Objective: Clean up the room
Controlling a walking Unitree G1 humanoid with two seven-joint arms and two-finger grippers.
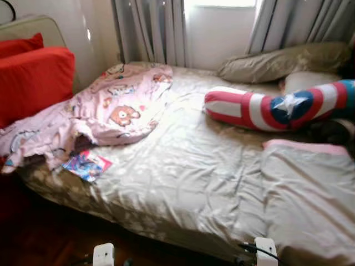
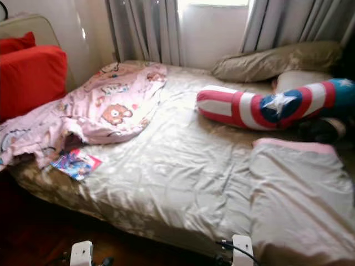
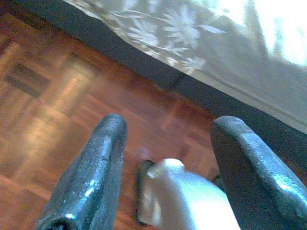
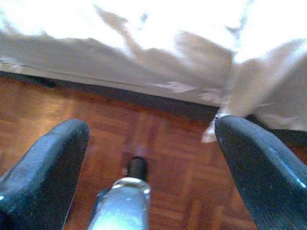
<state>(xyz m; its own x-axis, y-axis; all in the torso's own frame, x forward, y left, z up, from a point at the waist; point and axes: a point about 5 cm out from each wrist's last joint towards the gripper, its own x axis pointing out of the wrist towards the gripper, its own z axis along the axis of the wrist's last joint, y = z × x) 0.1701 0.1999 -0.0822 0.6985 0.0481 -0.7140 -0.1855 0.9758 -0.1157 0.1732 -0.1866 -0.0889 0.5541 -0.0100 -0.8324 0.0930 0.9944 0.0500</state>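
The left tool [image 3: 168, 167] has two long fingers [image 3: 88, 177] of dark, near-black material with a glossy sheen, rounded at the tips and lightly scuffed. Between them sits a pale silver-white rounded housing with a dark part at its end. The right tool [image 4: 151, 158] has the same broad, dark, blunt-tipped fingers [image 4: 261, 172]; between them lies a silver cylindrical part ending in a small black knob. In the head views two white blocky parts [image 1: 104, 255] show, and a thin black cable [image 1: 260, 251] runs to the right-hand one.

We're in a home bedroom. There's a bed [image 1: 183, 177] with a rumpled blanket [image 1: 105, 113] and pillows [image 1: 283, 62], curtains [image 1: 150, 30] behind it, over a parquet floor [image 3: 62, 110].
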